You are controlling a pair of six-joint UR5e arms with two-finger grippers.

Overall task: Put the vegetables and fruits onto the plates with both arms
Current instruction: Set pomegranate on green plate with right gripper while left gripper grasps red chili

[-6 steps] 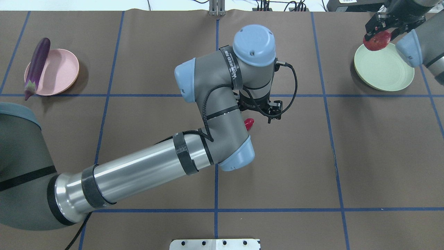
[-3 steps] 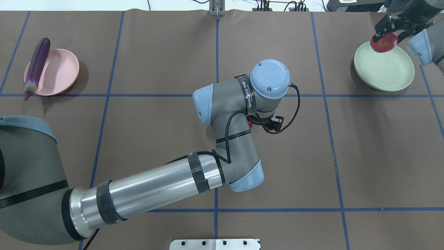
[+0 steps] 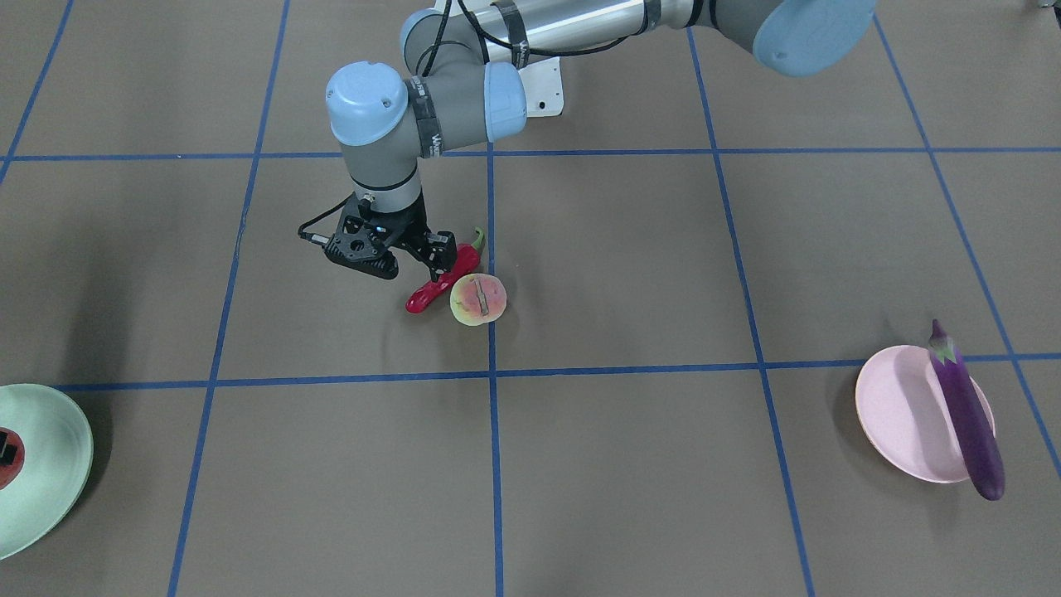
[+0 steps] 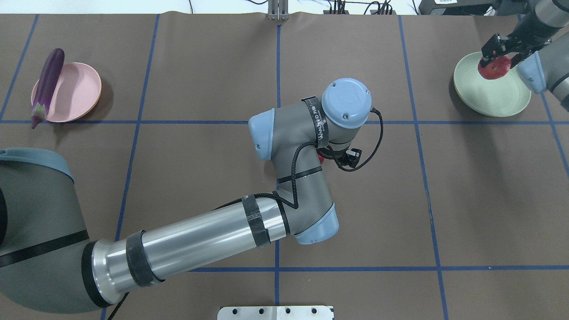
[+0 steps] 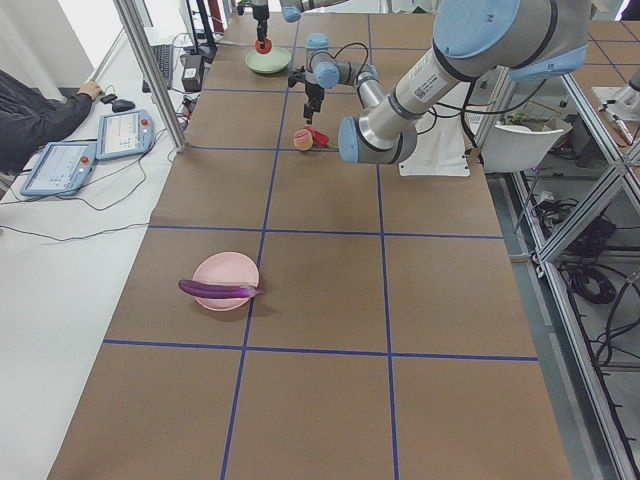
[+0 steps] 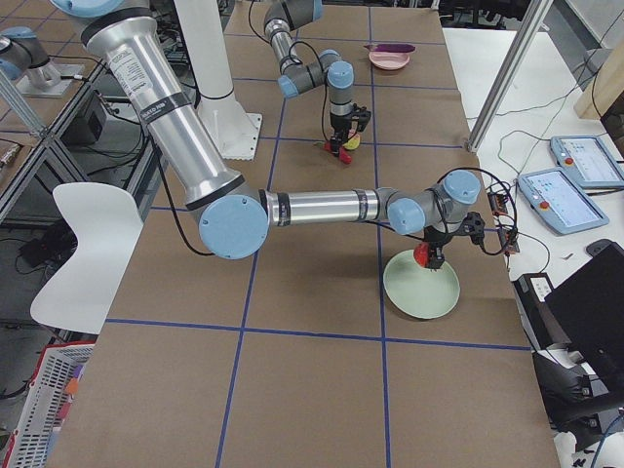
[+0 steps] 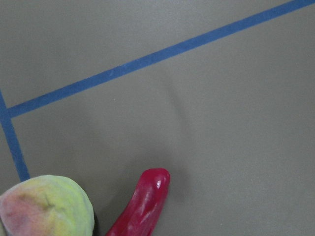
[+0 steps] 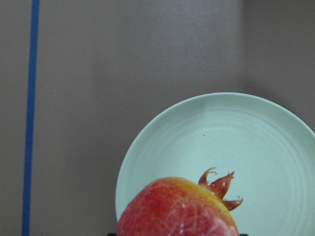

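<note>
**One of four items plated, a second about to be set down**

At the upper left of the overhead view, the eggplant (image 4: pixel 46 86) is seen lying across the left rim of the pink plate (image 4: pixel 78 91). Its capped end overhangs onto the table (image 4: pixel 444 200). This placement may be counted as done, though loosely, since the vegetable is propped on the rim rather than seated in the dish.

At the centre of the frame, the left tool (image 3: pixel 414 264) is hidden under its own wrist from overhead. In the front-facing view it is shown lowered over the red chili pepper (image 3: pixel 431 290) with its fingers apart, one of them at or just over the pepper. Nothing is clamped. The pepper lies flat on the table, and the peach (image 3: pixel 478 299) sits just beside it, possibly touching it. Neither has been plated.

At the upper right, the right tool (image 4: pixel 498 57) is closed on the pomegranate (image 4: pixel 493 68), which is held over the far part of the mint green plate (image 4: pixel 489 95). Whether the fruit rests on the plate cannot be told; it appears to be slightly above it.

By this judgement, the release of the pomegranate is left, then the pepper and the peach are to be carried to plates.
</note>
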